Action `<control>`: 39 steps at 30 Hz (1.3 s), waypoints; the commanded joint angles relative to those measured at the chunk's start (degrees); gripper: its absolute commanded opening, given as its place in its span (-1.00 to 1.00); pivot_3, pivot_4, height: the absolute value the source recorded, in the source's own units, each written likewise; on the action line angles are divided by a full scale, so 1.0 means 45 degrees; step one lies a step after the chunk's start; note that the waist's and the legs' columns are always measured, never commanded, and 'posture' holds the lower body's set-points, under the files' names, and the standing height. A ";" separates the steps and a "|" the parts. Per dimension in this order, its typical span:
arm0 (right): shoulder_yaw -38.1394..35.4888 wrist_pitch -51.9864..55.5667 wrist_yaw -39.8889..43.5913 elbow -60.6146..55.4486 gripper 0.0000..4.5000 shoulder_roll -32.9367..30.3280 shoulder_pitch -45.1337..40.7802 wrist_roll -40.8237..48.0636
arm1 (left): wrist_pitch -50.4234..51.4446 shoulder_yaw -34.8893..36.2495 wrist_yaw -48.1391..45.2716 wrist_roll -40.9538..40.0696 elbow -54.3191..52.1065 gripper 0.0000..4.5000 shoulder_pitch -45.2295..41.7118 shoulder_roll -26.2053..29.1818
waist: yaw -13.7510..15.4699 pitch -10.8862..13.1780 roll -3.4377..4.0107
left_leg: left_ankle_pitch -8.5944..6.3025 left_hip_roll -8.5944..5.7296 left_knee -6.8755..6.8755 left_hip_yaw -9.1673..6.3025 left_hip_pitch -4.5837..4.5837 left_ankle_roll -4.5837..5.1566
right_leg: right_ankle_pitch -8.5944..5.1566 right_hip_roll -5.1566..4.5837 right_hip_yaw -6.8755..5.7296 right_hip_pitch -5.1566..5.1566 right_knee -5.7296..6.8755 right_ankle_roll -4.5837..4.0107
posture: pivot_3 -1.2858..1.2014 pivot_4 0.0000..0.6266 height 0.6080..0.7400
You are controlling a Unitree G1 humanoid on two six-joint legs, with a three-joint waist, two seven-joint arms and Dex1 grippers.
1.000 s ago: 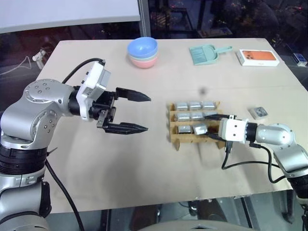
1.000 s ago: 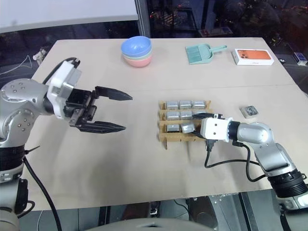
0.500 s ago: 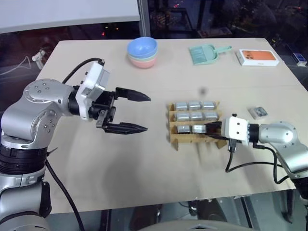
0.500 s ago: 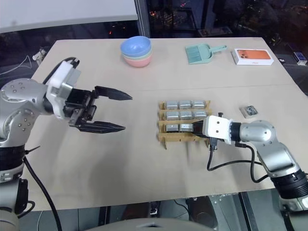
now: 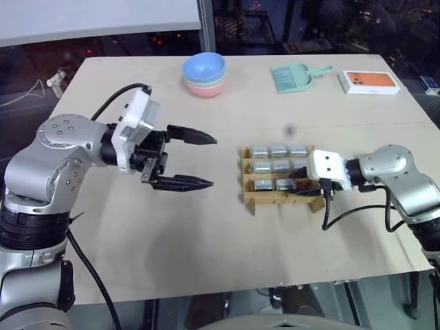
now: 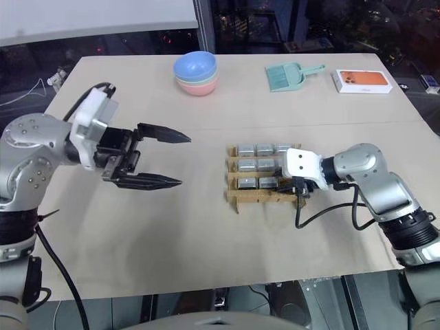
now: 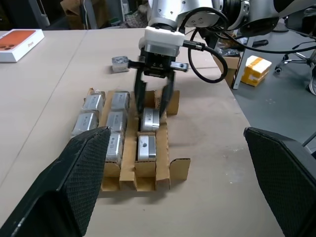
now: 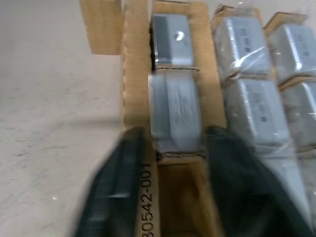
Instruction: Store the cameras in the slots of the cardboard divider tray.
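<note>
over the cardboard divider tray [image 5: 278, 196], right hand [image 7: 153, 106] spread around a camera [image 7: 149, 120]; left hand [image 5: 196, 159] spread.

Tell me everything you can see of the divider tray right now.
The tray is a brown corrugated-cardboard grid of three by three slots with tab feet, flat on the table in front of the robot. Eight slots hold silver-grey cameras; the near-row slot at the right end is empty. The right gripper stands over that end, fingers apart, straddling the middle camera of the near row. Printed digits show on one wall.
</note>
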 commanded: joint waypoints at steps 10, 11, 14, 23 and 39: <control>-0.4681 0.0457 -0.2489 0.0336 0.92 -0.0854 0.1016 0.1283 | -0.0228 0.0033 0.0069 -0.0085 -0.0237 1.00 -0.0292 -0.0235 | 0.0145 0.0002 0.0003 | 0.0000 -0.0006 0.0003 0.0009 -0.0009 -0.0001 | 0.0005 -0.0007 -0.0004 0.0003 -0.0007 0.0006 | 0.03 -0.52 1.00; -0.5175 0.0684 -0.3269 0.0711 0.92 -0.0877 0.1220 0.1021 | -0.0257 -0.0035 0.0044 -0.0056 -0.0187 1.00 -0.0360 -0.0305 | 0.0141 0.0002 0.0003 | 0.0000 -0.0006 0.0003 0.0013 -0.0008 -0.0001 | 0.0005 -0.0006 -0.0004 0.0003 -0.0006 0.0006 | 0.03 -0.52 1.00; -0.6325 0.1071 -0.4733 0.1443 0.92 -0.0813 0.2345 0.0821 | -0.0433 -0.0315 -0.0147 0.0166 0.0040 1.00 -0.0546 -0.0467 | 0.0244 0.0001 0.0001 | 0.0001 -0.0012 0.0004 0.0025 -0.0007 -0.0002 | 0.0004 -0.0007 -0.0011 0.0009 -0.0001 0.0004 | 0.03 -0.52 1.00; -0.7689 0.1960 -0.7152 0.2951 0.92 0.0698 0.3615 0.1382 | -0.1266 -0.0948 -0.0853 0.0901 0.1171 1.00 -0.1443 -0.0779 | 0.0052 -0.0001 0.0007 | 0.0001 -0.0013 0.0004 0.0036 0.0001 0.0000 | 0.0007 -0.0001 0.0008 0.0009 0.0002 0.0007 | 0.03 -0.52 1.00; -0.7020 -0.0208 -0.7720 0.7179 0.52 0.1262 0.1817 0.0819 | -0.1234 -0.0927 -0.0736 0.1253 0.0949 1.00 -0.1428 -0.0839 | -0.0061 0.0000 0.0010 | 0.0000 -0.0012 0.0004 0.0019 0.0005 0.0001 | 0.0009 -0.0001 0.0028 0.0009 -0.0001 0.0010 | 0.03 -0.52 1.00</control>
